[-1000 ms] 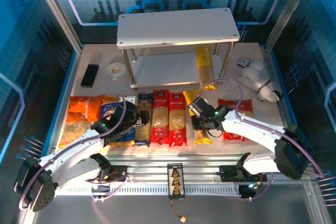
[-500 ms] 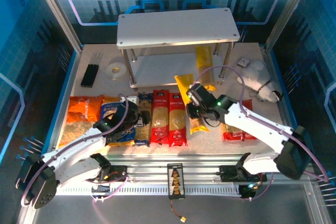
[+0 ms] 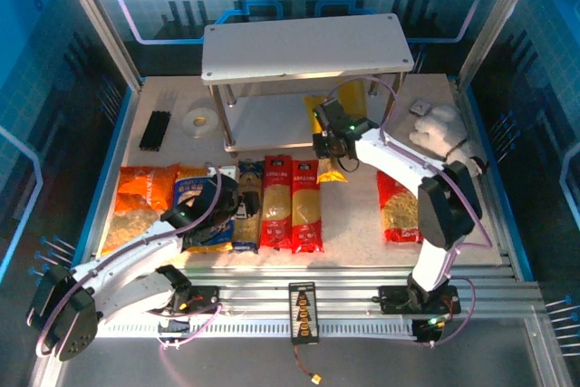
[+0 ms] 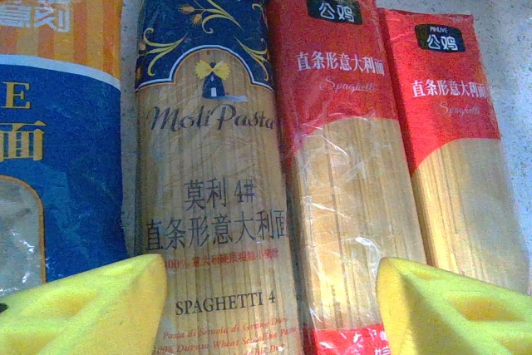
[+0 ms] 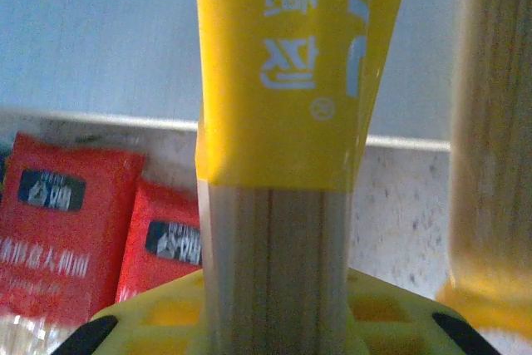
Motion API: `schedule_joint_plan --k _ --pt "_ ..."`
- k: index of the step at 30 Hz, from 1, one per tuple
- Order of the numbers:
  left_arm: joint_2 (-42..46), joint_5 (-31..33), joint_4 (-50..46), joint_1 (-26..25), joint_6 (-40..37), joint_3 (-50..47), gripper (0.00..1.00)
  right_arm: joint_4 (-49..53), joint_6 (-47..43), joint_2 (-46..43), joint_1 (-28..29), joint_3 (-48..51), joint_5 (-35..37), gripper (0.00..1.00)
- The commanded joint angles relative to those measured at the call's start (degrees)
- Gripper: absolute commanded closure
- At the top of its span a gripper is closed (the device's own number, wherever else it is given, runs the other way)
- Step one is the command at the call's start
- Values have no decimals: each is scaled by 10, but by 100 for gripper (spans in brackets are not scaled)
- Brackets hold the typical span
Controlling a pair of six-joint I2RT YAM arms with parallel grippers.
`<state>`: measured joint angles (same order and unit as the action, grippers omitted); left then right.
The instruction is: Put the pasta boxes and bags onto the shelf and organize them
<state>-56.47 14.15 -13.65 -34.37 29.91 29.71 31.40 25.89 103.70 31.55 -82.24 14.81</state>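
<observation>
Risk: the long yellow pack [image 5: 287, 81], its far end over the front edge of the shelf's [image 3: 272, 122] lower board, could pivot in the grip. It could also catch the board edge or knock the second yellow pack [image 3: 355, 97] lying there. Right end effector [image 5: 274, 309]: clenched on the yellow pack. Left end effector [image 4: 266, 309]: released and empty, hovering over the blue-and-tan pack [image 4: 212, 172] and a red pack [image 4: 341, 147] on the counter [image 3: 358, 224].

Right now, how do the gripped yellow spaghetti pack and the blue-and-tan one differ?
The yellow pack is clamped in the right gripper at the shelf; the blue-and-tan pack lies flat, ungripped. The yellow pack's wrapper is yellow; the blue-and-tan pack's top is dark blue. Both hold long spaghetti.
</observation>
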Motion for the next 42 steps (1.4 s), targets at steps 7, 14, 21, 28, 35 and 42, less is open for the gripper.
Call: schedule_joint_plan --k 7,14,21,28,35,42 --pt "5 10 -3 -4 -10 7 31 -64 -30 74 -26 -107 25 100" --pt "4 11 -4 -4 -10 5 31 -101 -23 82 -35 -96 44 100" --pt "7 12 -9 -4 -11 6 31 -120 -19 85 -40 -94 58 99" --pt "7 12 -13 -4 -10 9 31 -139 -13 99 -53 -91 63 93" --pt "14 14 -19 -4 -14 9 31 -149 -24 119 -57 -103 75 92" --pt "16 16 -20 -4 -13 7 29 -140 -26 144 -58 -117 75 77"
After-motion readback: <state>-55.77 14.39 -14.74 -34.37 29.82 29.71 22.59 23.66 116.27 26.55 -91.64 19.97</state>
